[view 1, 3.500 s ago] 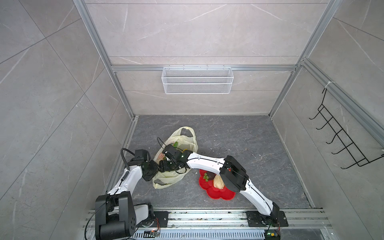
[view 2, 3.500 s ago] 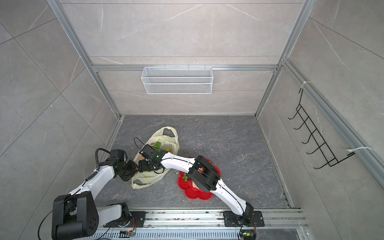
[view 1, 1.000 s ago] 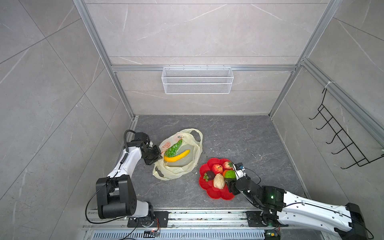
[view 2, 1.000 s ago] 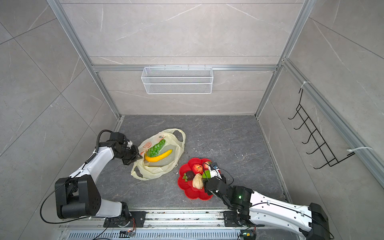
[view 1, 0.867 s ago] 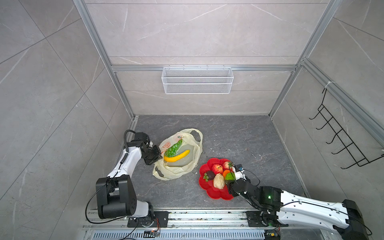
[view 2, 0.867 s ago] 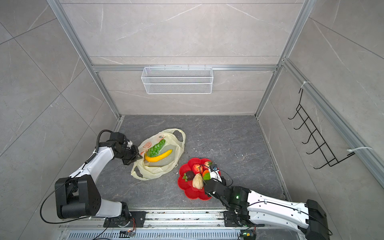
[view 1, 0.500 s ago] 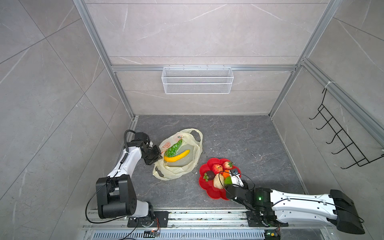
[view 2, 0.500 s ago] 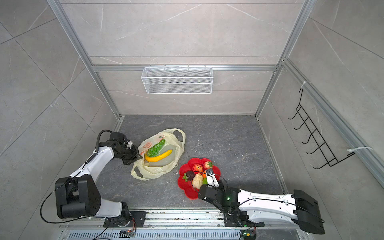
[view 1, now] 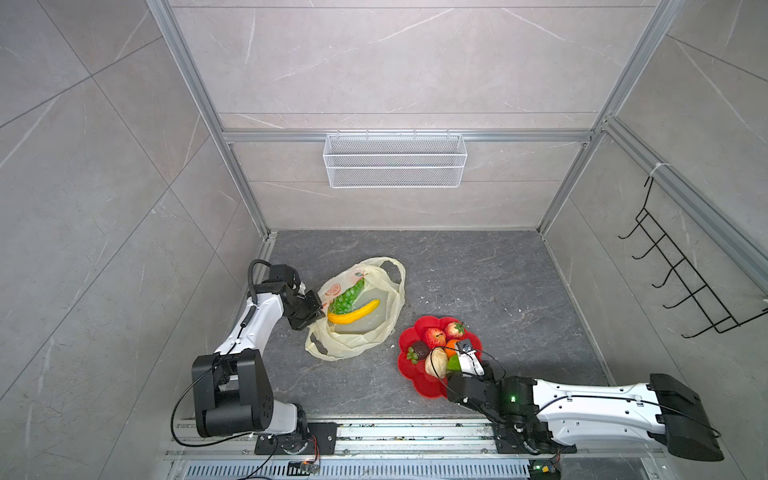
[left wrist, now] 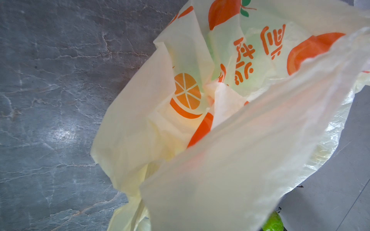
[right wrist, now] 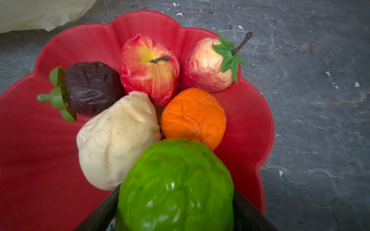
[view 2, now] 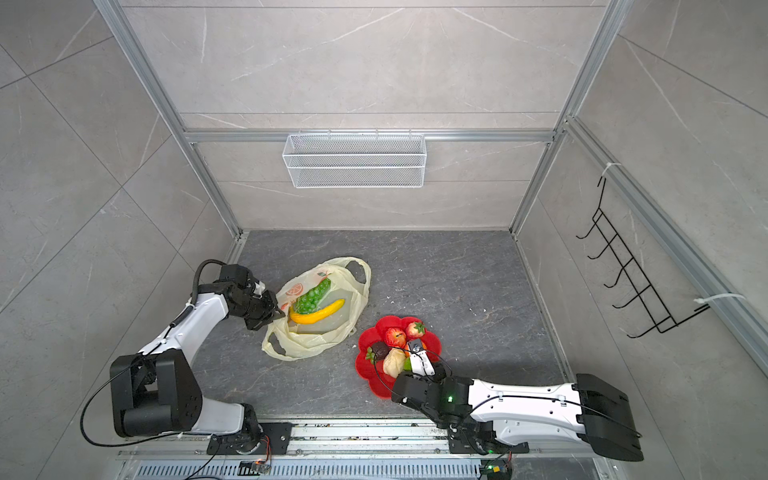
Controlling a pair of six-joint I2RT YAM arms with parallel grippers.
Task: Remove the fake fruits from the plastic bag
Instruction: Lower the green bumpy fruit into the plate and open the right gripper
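The left gripper (view 1: 318,305) pinches the rim of the bag (view 1: 374,332), with the banana (view 1: 353,311) and grapes (view 1: 347,297) lying in its open mouth. Nearby, the right gripper (right wrist: 174,202) clasps a green fruit (right wrist: 176,180) over the red plate (view 1: 419,384), which holds an apple (right wrist: 149,68), strawberry (right wrist: 206,66), orange (right wrist: 193,118), cream fruit (right wrist: 118,140) and dark fruit (right wrist: 92,86).

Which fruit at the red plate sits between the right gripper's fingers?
The green bumpy fruit, between the dark fingers of the right gripper; the apple, strawberry, orange, cream one and dark brown one lie free on the plate.
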